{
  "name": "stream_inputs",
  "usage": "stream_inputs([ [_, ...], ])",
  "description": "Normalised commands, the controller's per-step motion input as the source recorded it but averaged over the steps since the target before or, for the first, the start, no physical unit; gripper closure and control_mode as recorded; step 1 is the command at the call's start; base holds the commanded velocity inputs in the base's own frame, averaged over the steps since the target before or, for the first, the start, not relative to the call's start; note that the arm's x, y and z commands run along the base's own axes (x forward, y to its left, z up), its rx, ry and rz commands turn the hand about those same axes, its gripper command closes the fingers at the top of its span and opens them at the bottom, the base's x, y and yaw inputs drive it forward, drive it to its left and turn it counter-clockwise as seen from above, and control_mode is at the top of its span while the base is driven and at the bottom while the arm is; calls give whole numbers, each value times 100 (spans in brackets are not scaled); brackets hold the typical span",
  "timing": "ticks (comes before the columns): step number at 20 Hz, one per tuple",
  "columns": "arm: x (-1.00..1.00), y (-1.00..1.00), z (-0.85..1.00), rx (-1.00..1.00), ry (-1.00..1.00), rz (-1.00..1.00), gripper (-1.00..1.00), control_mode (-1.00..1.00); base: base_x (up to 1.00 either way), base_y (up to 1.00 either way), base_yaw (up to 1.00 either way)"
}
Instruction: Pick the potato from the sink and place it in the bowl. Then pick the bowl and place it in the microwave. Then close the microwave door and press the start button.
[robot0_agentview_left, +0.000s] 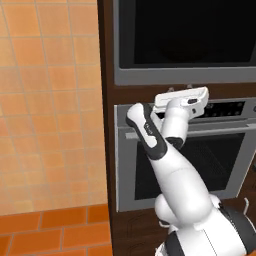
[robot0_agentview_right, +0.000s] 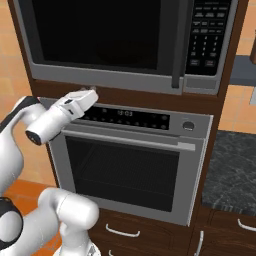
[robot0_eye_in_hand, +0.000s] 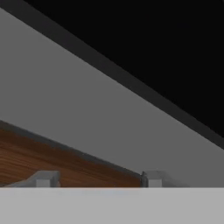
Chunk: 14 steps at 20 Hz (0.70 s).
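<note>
The white robot arm with dark joints (robot0_agentview_left: 167, 165) is reaching up toward the tall dark-brown wooden cabinet (robot0_agentview_right: 220, 107). Its hand is sitting just in front of the brown strip between two machines — the big microwave with the black glass front and grey steel frame (robot0_agentview_right: 125, 40) above, and the grey wall oven with a long bar handle and a control strip (robot0_agentview_right: 130, 165) below.

The big flat black glass microwave door (robot0_agentview_right: 100, 32) is lying flat against the front of the microwave, so it is looking shut. To the right of the door is a dark panel of small buttons (robot0_agentview_right: 207, 35).

The jaws (robot0_eye_in_hand: 98, 179) are pointing at the bottom left edge of the microwave. In the hand view two small grey fingertips (robot0_eye_in_hand: 46, 178) are poking up with a wide gap between them, and nothing is sitting in that gap. So the jaws are standing apart and holding nothing. Past them are the grey steel frame and the black glass, very near.

On the far right a dark speckled stone counter (robot0_agentview_right: 235, 165) is sitting beside the cabinet. An orange tiled wall (robot0_agentview_left: 50, 100) is on the left.
</note>
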Motion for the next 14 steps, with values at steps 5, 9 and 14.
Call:
stream_inputs([
  [5, 12, 0, 100, 6, 25, 0, -100, -100, 0, 0, 0],
  [9, 48, 0, 100, 9, 46, 0, -100, -100, 0, 0, 0],
  [14, 69, 0, 100, 9, 57, 0, -100, -100, 0, 0, 0],
])
